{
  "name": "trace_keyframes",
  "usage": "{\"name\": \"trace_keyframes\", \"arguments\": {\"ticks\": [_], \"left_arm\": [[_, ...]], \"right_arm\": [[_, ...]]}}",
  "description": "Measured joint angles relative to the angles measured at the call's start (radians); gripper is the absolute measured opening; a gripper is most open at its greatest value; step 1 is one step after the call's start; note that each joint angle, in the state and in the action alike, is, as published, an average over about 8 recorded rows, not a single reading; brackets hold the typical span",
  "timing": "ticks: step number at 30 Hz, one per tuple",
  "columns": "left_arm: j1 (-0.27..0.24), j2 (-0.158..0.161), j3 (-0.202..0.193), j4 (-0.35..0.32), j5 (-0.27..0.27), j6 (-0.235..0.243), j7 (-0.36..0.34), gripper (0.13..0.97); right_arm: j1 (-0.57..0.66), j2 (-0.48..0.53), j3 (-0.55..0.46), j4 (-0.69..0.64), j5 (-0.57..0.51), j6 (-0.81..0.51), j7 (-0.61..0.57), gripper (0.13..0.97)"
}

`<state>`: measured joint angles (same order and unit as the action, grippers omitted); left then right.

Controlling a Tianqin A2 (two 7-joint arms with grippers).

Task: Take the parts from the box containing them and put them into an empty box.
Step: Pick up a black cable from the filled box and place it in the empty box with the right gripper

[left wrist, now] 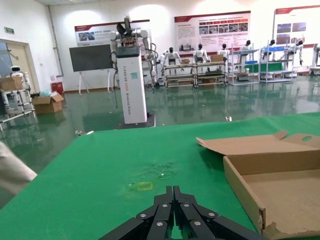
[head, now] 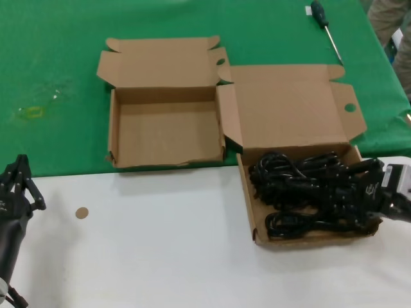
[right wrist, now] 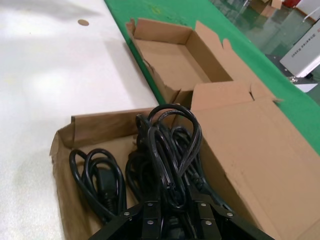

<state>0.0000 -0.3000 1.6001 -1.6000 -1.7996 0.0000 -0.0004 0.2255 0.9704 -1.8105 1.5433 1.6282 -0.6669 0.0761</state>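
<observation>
Green-and-white bench (head: pixel 160 224): right tool (head: pixel 359 192) sits inside the larger box (head: pixel 253 215); empty box (head: pixel 164 138) lies beyond. Left tool (left wrist: pixel 173 216) together, parked. Right tool clamped on a cable bundle (right wrist: pixel 172 150); lift vertically to clear neighbouring loops.

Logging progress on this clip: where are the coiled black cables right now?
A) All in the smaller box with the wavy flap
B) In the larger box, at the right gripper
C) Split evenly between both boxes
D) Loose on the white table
B: the cables fill the larger box at the right gripper, and the smaller box holds none.
</observation>
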Motion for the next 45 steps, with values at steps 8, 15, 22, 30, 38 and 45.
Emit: {"name": "trace_keyframes", "arguments": {"ticks": [8,15,22,30,38,45], "left_arm": [[0.000,0.000,0.000,0.000,0.000,0.000,0.000,0.152],[0.000,0.000,0.000,0.000,0.000,0.000,0.000,0.152],[0.000,0.000,0.000,0.000,0.000,0.000,0.000,0.152],[0.000,0.000,0.000,0.000,0.000,0.000,0.000,0.152],[0.000,0.000,0.000,0.000,0.000,0.000,0.000,0.152],[0.000,0.000,0.000,0.000,0.000,0.000,0.000,0.152]], "right_arm": [[0.026,0.000,0.016,0.032,-0.007,0.000,0.031,0.242],[0.120,-0.040,-0.004,0.055,-0.059,-0.001,0.091,0.241],[0.270,-0.150,-0.074,0.032,-0.158,-0.023,0.148,0.239],[0.433,-0.334,-0.168,-0.059,-0.281,-0.048,0.206,0.238],[0.542,-0.505,-0.239,-0.194,-0.370,-0.049,0.219,0.237],[0.610,-0.614,-0.275,-0.320,-0.405,-0.038,0.182,0.236]]}}
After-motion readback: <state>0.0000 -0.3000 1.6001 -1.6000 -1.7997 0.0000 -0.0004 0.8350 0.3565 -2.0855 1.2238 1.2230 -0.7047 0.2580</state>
